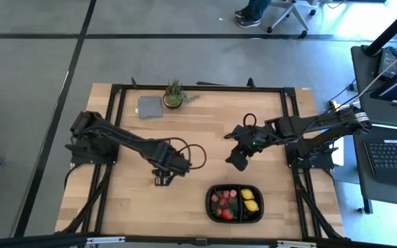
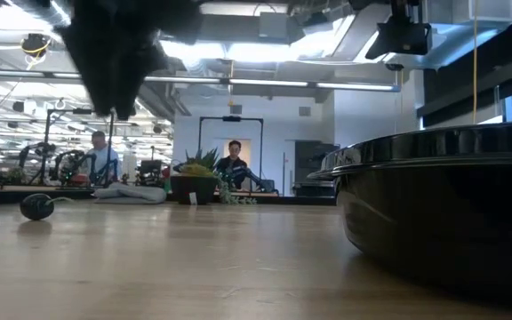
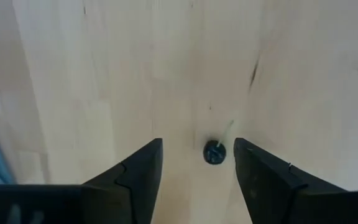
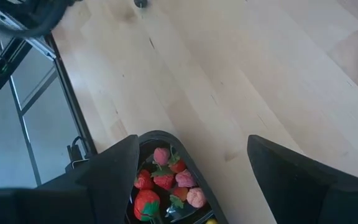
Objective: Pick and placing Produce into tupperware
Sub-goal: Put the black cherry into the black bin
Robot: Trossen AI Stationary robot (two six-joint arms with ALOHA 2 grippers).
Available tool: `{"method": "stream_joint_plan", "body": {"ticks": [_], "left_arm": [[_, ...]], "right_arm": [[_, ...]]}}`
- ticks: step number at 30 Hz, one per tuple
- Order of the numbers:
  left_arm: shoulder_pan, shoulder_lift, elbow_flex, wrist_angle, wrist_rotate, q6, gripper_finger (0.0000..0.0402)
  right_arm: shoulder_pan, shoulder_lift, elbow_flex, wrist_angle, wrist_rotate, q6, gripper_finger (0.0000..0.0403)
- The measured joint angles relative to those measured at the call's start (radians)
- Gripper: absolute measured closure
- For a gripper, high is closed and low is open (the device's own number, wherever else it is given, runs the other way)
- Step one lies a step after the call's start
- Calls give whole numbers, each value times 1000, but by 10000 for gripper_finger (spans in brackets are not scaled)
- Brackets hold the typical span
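A small dark cherry (image 3: pixel 214 152) with a pale stem lies on the bare wood. My left gripper (image 3: pixel 197 146) is open above it; the cherry shows between the two fingers, nearer one of them, untouched. In the low view the cherry (image 2: pixel 36 206) rests on the table below the left gripper (image 2: pixel 109 53). The black tray (image 1: pixel 235 203) sits near the table's near edge and holds red strawberries (image 4: pixel 146 205), pink bits (image 4: pixel 196 196) and two lemons (image 1: pixel 250 200). My right gripper (image 4: pixel 191 140) is open and hovers over the table just beyond the tray's far rim (image 4: pixel 160 134).
A potted plant (image 1: pixel 174 95) and a flat grey cloth (image 1: pixel 148 107) sit by the far edge. Black frame rails (image 1: pixel 113 138) run along the table's sides. Bare wood lies between the two grippers. People sit in the room behind (image 2: pixel 232 160).
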Motion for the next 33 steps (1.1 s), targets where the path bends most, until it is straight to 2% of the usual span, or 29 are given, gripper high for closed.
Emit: {"method": "stream_joint_plan", "body": {"ticks": [8, 11, 14, 19, 28, 33], "left_arm": [[-24, -175, -338, 314, -48, -37, 209], [-39, -216, -423, 356, -91, -71, 208], [-49, -233, -483, 364, -92, -96, 211], [-67, -237, -518, 373, 2, -97, 219], [-83, -237, -520, 411, 54, -91, 227], [-83, -237, -520, 422, 105, -23, 225]], "right_arm": [[0, 0, 0, 0, 0, -3, 100], [0, 0, 0, 0, 1, -4, 100], [0, 0, 0, 0, 1, -7, 100], [0, 0, 0, 1, 1, -9, 100], [0, 0, 0, 1, 3, -27, 100], [0, 0, 0, 1, 3, -27, 100]]}}
